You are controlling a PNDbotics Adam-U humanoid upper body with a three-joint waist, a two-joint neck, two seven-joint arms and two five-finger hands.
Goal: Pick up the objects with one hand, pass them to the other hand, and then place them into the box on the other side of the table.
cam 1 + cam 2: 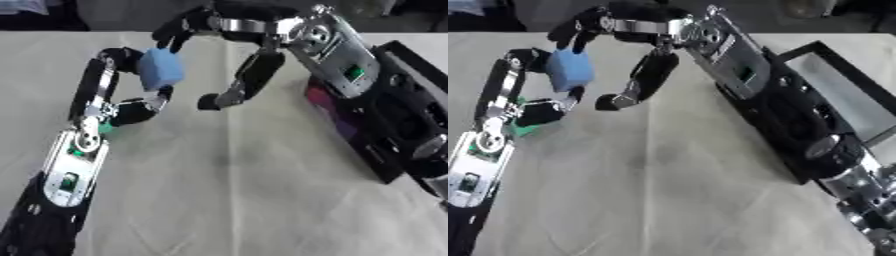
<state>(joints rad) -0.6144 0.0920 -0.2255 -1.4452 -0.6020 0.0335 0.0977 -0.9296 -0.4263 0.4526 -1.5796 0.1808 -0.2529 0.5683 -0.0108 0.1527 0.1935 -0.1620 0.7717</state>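
- my left hand (pixel 118 82) curls round a blue block (pixel 161 68), held above the worktop (pixel 227 190).
- my right hand (pixel 229 45) reaches toward it, fingers spread, empty.
- box (pixel 846 95) sits at right.

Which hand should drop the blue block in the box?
The right hand. The box sits on its side of the table, and its open fingers already reach toward the blue block held by the left hand.

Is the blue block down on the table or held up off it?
Held up: the left robot hand has fingers curled round the blue block, the right robot hand open beside it.
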